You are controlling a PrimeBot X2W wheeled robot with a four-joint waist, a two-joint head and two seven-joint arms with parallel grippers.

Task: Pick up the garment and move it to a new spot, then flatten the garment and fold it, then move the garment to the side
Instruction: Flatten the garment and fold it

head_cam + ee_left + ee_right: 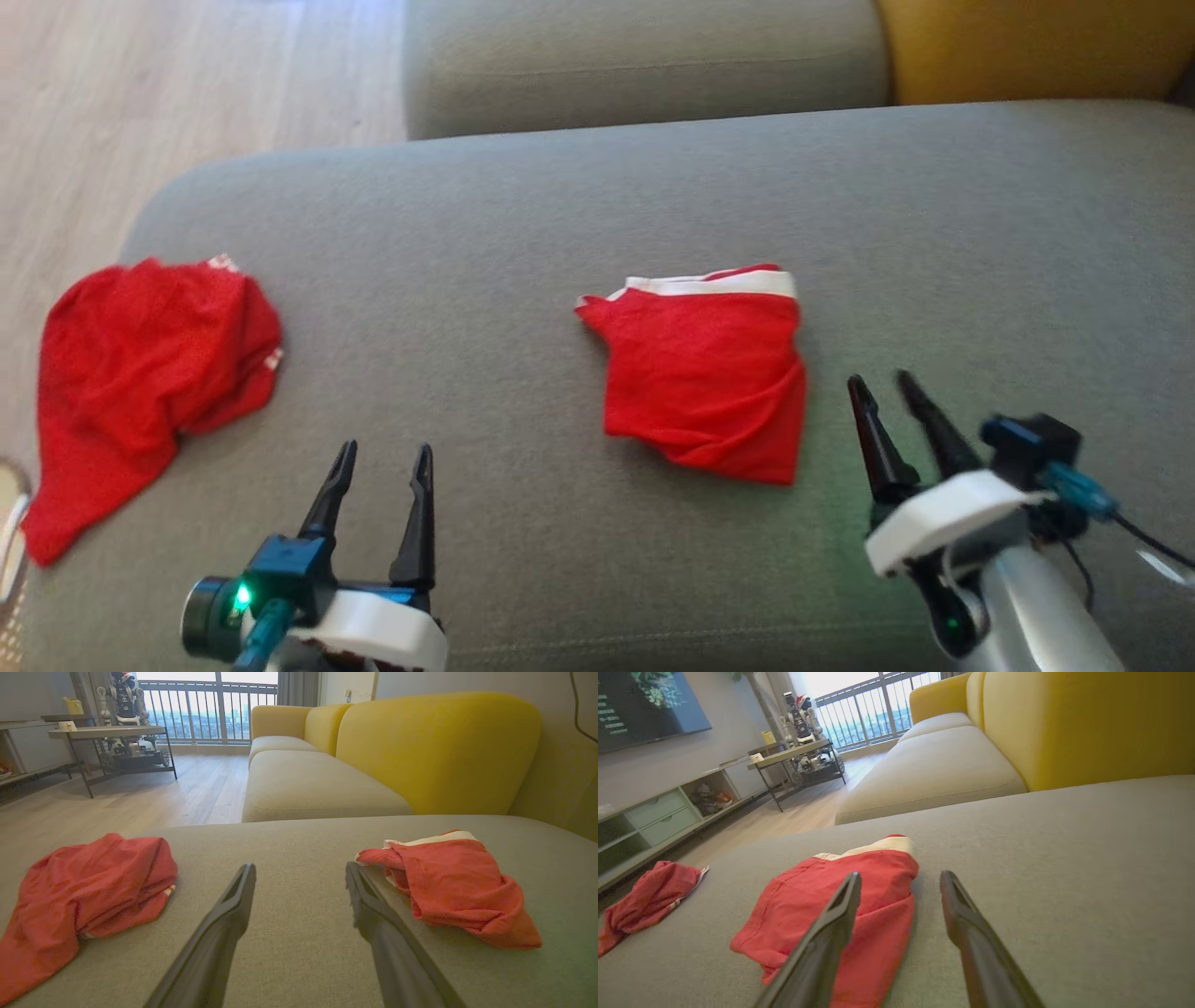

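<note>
Grey sofa cushion (pixel 579 205) carries two red garments. The folded garment (pixel 705 378) lies just left of the right fingers (pixel 868 425), probably set for its move aside; the crumpled garment (pixel 149 373) sits well left of the left fingers (pixel 418 513). Both pairs of fingers are spread, holding nothing.

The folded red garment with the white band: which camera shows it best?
The head view: it looks down on the whole folded garment, outline and white band clear. The left wrist view shows it whole but foreshortened. In the right wrist view the right gripper hides part.
</note>
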